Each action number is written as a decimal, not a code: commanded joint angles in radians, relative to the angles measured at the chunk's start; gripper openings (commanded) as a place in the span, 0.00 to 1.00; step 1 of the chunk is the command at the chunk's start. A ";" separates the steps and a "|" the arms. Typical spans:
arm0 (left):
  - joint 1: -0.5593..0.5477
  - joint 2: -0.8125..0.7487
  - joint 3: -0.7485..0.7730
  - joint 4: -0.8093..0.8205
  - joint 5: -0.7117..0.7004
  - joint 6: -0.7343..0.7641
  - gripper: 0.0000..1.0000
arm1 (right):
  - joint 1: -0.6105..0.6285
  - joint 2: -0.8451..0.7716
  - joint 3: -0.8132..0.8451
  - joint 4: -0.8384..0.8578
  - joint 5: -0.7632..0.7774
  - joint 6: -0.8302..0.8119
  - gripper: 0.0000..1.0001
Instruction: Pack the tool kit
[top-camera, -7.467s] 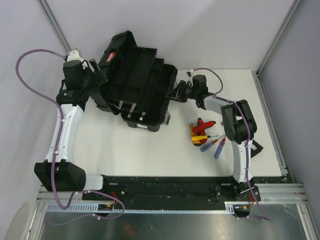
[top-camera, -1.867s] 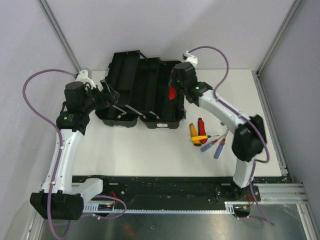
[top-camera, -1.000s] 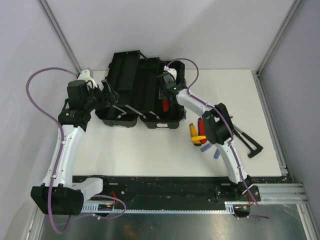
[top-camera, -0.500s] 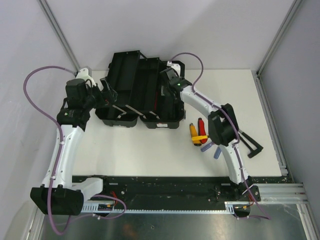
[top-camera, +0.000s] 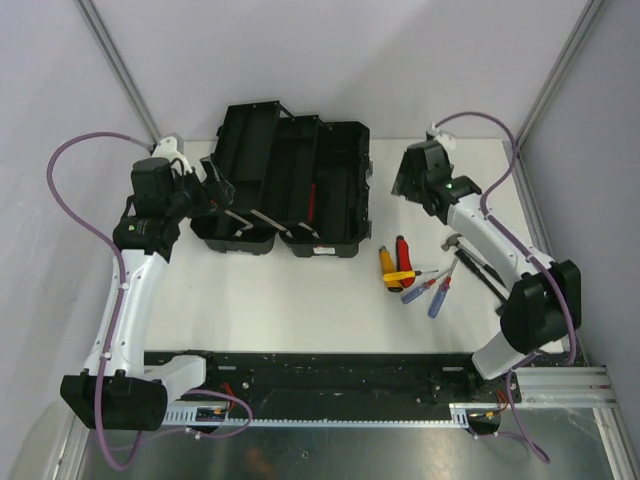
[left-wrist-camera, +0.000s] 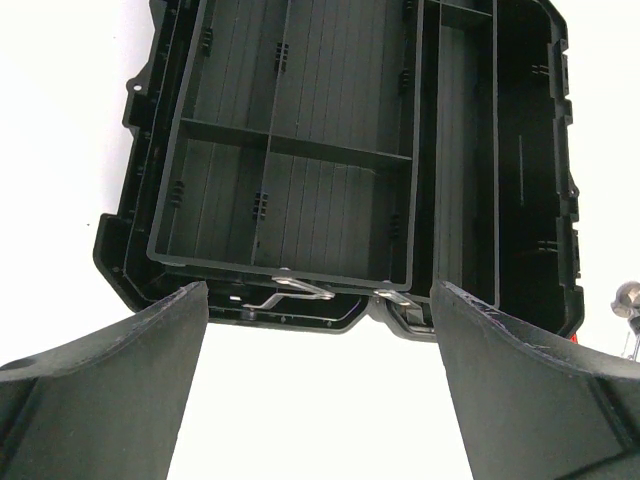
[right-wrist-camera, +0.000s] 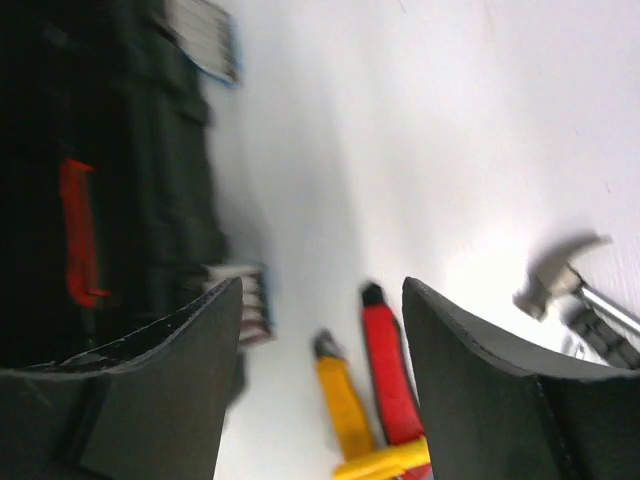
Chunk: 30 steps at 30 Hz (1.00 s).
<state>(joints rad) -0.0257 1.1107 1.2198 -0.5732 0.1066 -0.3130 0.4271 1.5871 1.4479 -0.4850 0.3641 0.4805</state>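
- left gripper (left-wrist-camera: 318, 292): fingers (left-wrist-camera: 110, 385) spread wide, with nothing between the pads.
- the toolbox (left-wrist-camera: 480, 150) lies open just past these fingertips. its near rim spans the whole gap between them. whether either tip touches the rim, i cannot tell.
- straight ahead of the gap sits the box's lifted tray (left-wrist-camera: 290, 140), split by dividers into compartments. two metal hinge arms (left-wrist-camera: 300, 290) show at its near edge, right at the fingertips' level.
- beyond the tray, further from the fingers, is the deep main well of the box.
- right gripper (right-wrist-camera: 322, 285): fingers (right-wrist-camera: 500, 390) parted wide and holding nothing. it hangs above the table (top-camera: 300, 300), clear of the box.
- a yellow utility knife and a red utility knife lie side by side on the table, seen in the gap between these fingers.
- the toolbox is outside the finger on the view's left, blurred. a hammer (right-wrist-camera: 555, 275) head lies outside the other finger.
- in the top view, two blue-handled screwdrivers (top-camera: 437, 300) rest on the table just beside the yellow and red knives, well apart from both grippers.
- a red tool (top-camera: 310, 203) lies inside the toolbox's well, away from either pair of fingers.
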 joint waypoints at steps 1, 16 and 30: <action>-0.002 0.003 0.042 0.003 -0.014 0.011 0.96 | -0.012 0.046 -0.167 -0.086 -0.052 0.023 0.70; -0.002 -0.003 0.036 0.000 -0.027 0.018 0.96 | -0.062 0.262 -0.230 -0.054 -0.291 -0.061 0.60; -0.002 0.002 0.038 -0.001 -0.036 0.023 0.96 | 0.002 0.202 -0.229 -0.008 -0.027 -0.018 0.11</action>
<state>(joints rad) -0.0257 1.1164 1.2198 -0.5873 0.0811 -0.3126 0.4133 1.8580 1.2079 -0.5377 0.2157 0.4446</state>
